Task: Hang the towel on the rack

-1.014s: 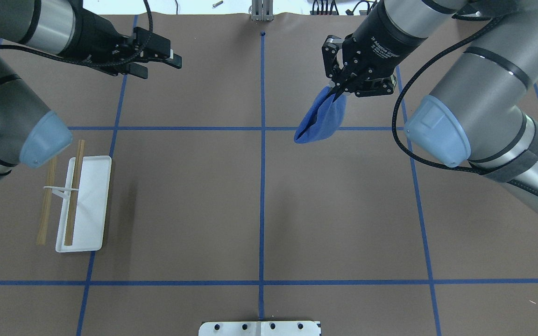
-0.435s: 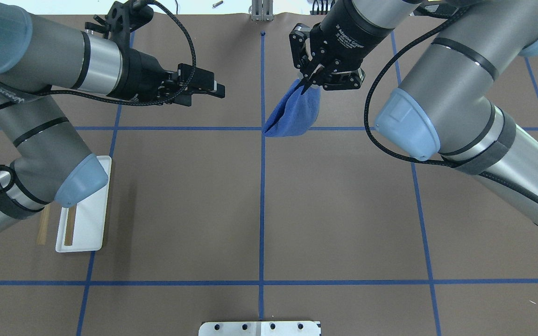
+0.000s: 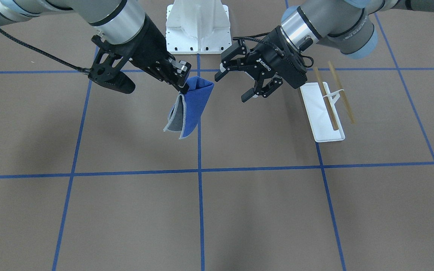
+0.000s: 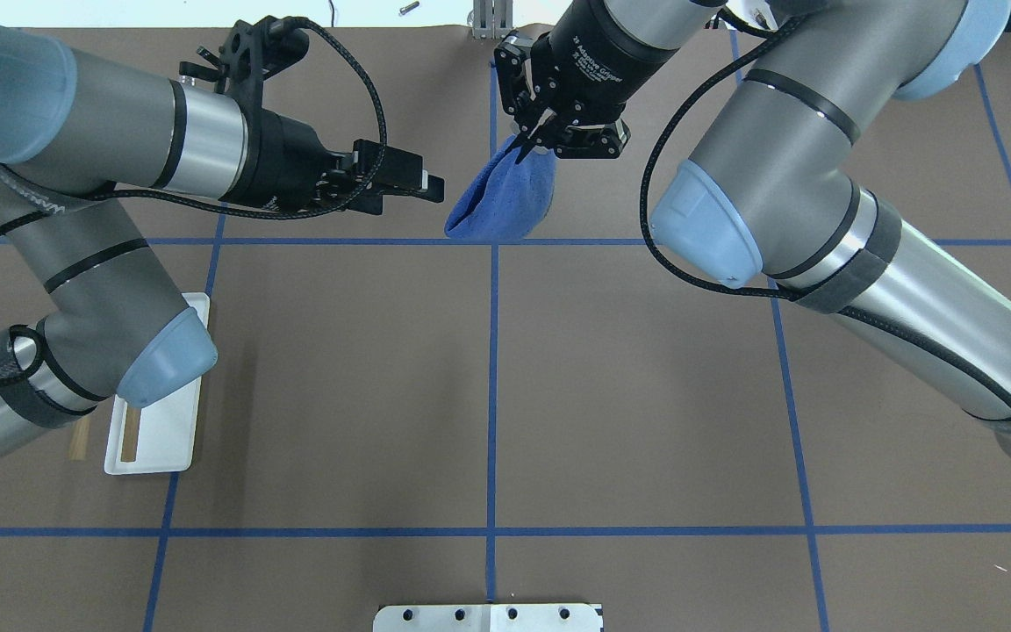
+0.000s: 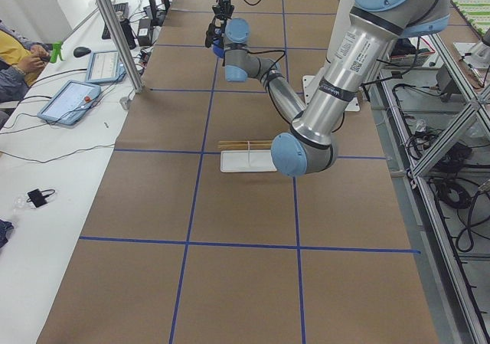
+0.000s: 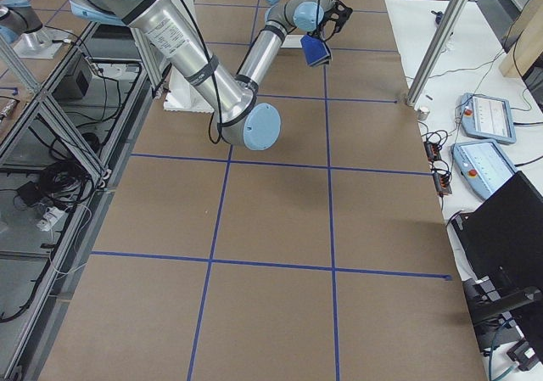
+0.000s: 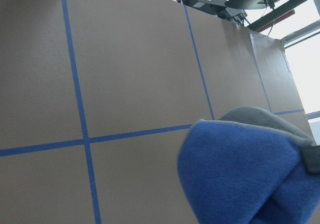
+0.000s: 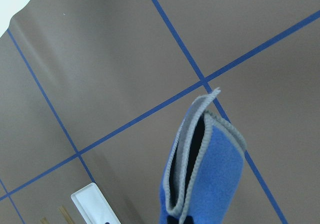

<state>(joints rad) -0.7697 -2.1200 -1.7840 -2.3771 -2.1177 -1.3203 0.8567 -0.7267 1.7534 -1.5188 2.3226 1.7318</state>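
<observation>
My right gripper (image 4: 525, 147) is shut on the top corner of the royal-blue towel (image 4: 499, 200). The towel hangs folded above the table near the centre line, and its grey edge shows in the front view (image 3: 190, 109) and the right wrist view (image 8: 210, 169). My left gripper (image 3: 232, 86) is open and empty, just beside the towel, its fingertips (image 4: 433, 183) pointing at it without touching. The left wrist view is partly filled by the towel (image 7: 240, 174). The rack (image 3: 323, 113) with its wooden dowel bars (image 3: 330, 103) stands on the table on my left. In the overhead view my left elbow hides most of the rack (image 4: 159, 434).
The large white bolted pedestal (image 3: 197, 26) stands at the robot's base. Blue tape lines (image 4: 492, 386) grid the brown table. A person and tablets (image 5: 73, 99) are at a side desk beyond the table's edge.
My right gripper has carried the towel leftward toward the centre line. My left gripper has moved rightward toward the towel, and its elbow now covers most of the rack.
</observation>
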